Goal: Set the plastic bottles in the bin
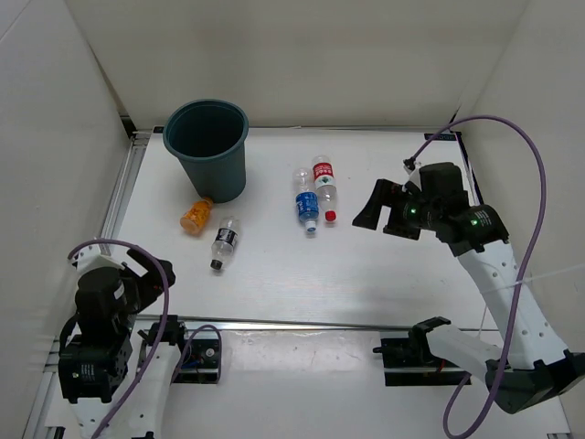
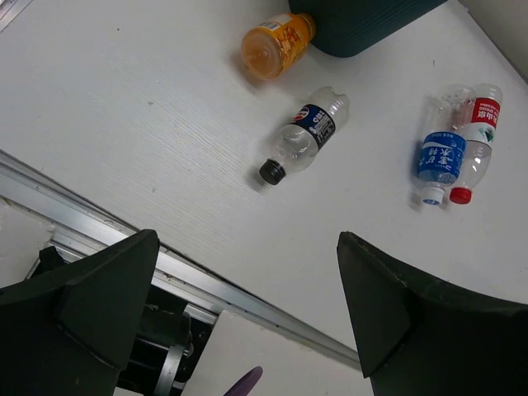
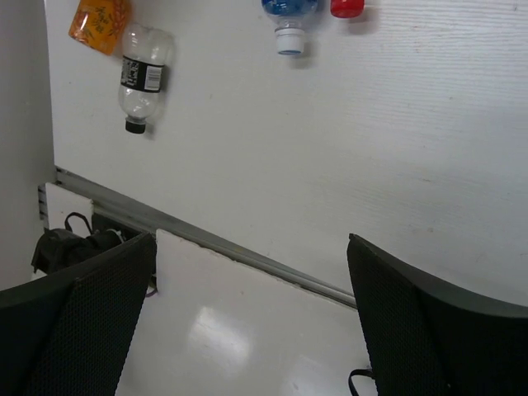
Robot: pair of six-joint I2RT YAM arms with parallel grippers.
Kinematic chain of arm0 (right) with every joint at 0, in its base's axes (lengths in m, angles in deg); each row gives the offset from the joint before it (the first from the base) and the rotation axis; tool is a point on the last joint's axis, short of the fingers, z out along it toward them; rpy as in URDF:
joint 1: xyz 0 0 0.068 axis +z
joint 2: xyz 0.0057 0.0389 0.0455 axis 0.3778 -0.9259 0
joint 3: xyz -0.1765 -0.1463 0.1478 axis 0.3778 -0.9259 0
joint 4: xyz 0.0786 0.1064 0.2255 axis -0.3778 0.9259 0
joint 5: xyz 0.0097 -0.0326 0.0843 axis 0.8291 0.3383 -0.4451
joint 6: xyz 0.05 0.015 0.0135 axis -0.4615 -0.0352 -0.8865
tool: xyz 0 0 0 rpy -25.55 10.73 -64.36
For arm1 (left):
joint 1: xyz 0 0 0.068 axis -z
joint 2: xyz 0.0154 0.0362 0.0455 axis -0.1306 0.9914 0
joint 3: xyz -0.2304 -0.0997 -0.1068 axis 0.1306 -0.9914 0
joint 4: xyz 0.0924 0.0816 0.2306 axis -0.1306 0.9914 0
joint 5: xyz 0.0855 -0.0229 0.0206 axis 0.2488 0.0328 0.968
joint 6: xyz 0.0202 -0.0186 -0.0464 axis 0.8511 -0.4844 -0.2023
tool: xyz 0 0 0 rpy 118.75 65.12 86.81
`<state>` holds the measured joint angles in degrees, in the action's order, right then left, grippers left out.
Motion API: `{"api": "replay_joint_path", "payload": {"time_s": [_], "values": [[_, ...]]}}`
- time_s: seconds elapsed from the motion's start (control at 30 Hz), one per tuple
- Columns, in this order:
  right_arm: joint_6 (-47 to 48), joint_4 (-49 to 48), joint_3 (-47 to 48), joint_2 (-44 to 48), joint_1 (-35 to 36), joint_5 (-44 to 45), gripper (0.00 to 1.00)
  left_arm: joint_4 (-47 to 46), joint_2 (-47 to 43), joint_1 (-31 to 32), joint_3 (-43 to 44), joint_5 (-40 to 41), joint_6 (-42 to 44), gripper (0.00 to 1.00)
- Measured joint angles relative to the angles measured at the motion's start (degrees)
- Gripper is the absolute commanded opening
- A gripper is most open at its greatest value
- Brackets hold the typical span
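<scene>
Top: bin (image 1: 216, 176) upright, far-left on tabletop (image 1: 366, 270); all four bottles lie outside it. Orange bottle (image 1: 196, 216) sits at its base, dark-label bottle (image 1: 224, 241) just nearer. Blue-label bottle (image 1: 305, 206) and red-label bottle (image 1: 324, 186) lie side by side, caps toward the near edge. Right end effector (image 1: 386, 215) is open and empty, just right of that pair. Left end effector (image 1: 149, 271) is open, by its own base.
Left wrist: dark-label bottle ahead, axis diagonal, cap nearest.
Right wrist: the pair's caps show at the top edge, jaws wide.

Far left on table (image 1: 384, 265): bin (image 1: 207, 146). Just before it: short bottle (image 1: 196, 217), lying. Right of that: lone bottle (image 1: 224, 241). Further right, mid-table: left twin bottle (image 1: 306, 207), right twin bottle (image 1: 324, 186), side by side, touching.
</scene>
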<state>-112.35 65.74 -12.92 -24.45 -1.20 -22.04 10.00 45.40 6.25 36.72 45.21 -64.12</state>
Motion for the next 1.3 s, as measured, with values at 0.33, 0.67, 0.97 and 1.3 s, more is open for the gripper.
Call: {"api": "replay_joint_path", "payload": {"time_s": [0.33,0.67,0.97,1.3], "values": [[2.6,-3.3,2.6,-7.2,1.3,5.3,1.0,0.1,1.8,1.4,-0.8,1.1,-0.6,1.0],[9.1,-7.5,26.6,-42.3,5.0,13.1,1.0,0.1,3.8,3.4,-1.8,1.2,-0.7,1.0],[12.8,-6.6,43.1,-61.8,5.2,17.8,1.0,0.1,3.3,8.0,-3.6,2.0,-1.2,1.0],[13.5,-6.9,53.6,-71.0,3.0,18.1,1.0,0.3,3.6,15.5,-3.7,6.4,-4.6,1.0]]}}
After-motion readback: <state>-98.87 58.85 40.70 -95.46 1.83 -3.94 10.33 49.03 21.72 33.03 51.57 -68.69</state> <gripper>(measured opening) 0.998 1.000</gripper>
